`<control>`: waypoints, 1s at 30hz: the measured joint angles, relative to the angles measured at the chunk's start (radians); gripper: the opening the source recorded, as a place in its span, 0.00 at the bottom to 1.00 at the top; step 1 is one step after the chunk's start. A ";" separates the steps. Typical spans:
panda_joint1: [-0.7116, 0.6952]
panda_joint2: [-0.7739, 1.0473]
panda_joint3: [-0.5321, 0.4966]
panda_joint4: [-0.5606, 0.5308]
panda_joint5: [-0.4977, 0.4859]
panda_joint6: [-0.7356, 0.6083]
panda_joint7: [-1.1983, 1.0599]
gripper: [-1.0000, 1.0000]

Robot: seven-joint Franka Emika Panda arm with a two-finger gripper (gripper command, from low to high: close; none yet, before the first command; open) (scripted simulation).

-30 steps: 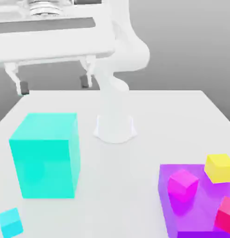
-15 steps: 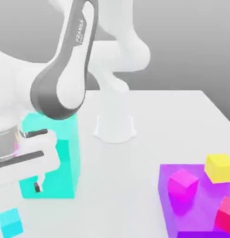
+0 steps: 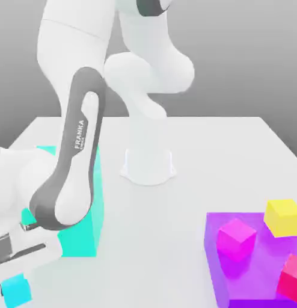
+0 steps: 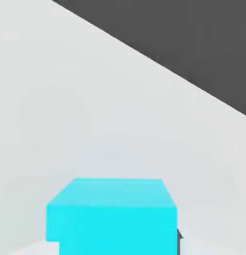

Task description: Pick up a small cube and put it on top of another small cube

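We are now lowering the arm from above the surface (image 3: 193,150) onto the small cyan cube (image 3: 16,290) in the exterior view's lower left corner, pinching it with the tool, so lifting toward the yellow cube (image 3: 284,217) appears next.

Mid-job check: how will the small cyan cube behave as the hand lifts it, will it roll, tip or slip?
The small cyan cube has flat faces and sharp edges, so it likely won't roll. It looks rigid, so it should keep its shape in a grip. Its smooth, plain sides might slip if held off-centre. It sits flat on the white table, so tipping seems unlikely.
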State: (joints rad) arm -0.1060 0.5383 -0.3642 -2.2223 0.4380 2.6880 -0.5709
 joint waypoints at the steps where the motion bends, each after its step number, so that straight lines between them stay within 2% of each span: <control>1: 0.016 -0.032 -0.020 -0.009 -0.024 -0.019 0.016 0.00; 3: 0.050 -0.101 -0.056 -0.029 -0.076 -0.064 0.050 0.00; 5: 0.105 -0.153 -0.034 -0.046 -0.115 -0.098 0.053 0.00; 17: 0.428 -0.422 0.212 -0.146 -0.302 -0.250 0.005 0.00; 22: 0.678 -0.560 0.316 -0.193 -0.382 -0.319 -0.035 0.00; 24: 0.729 -0.612 0.340 -0.212 -0.412 -0.340 -0.049 0.00; 26: 0.756 -0.620 0.357 -0.233 -0.429 -0.319 -0.058 0.00; 29: 0.761 -0.544 0.357 -0.266 -0.435 -0.208 -0.060 0.00; 30: 0.761 -0.528 0.357 -0.272 -0.436 -0.186 -0.060 1.00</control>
State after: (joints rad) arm 0.6551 0.0100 -0.0074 -2.4943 0.0019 2.5021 -0.6310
